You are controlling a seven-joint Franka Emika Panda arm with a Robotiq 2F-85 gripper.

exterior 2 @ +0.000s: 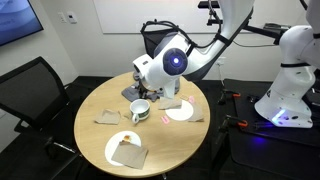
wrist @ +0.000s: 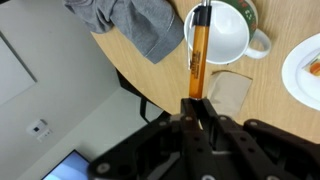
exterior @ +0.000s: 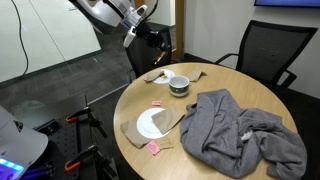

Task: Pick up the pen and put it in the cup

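My gripper (wrist: 197, 100) is shut on the thin orange pen (wrist: 198, 50). In the wrist view the pen sticks out from the jaws, and its far end lies over the rim of the white cup (wrist: 228, 38), which has a white inside. The cup stands on the round wooden table in both exterior views (exterior: 179, 84) (exterior 2: 140, 110). In those views the gripper (exterior: 158, 42) (exterior 2: 142, 80) hangs above the table's edge, a little short of the cup and higher than it. The pen can be made out in the first of them.
A grey cloth (exterior: 235, 130) lies bunched on the table next to the cup. A flat white plate (exterior: 152, 124) rests on brown paper, with small pink squares (exterior: 158, 103) nearby. A brown napkin (wrist: 232, 92) lies beside the cup. Black chairs (exterior: 262, 50) stand around the table.
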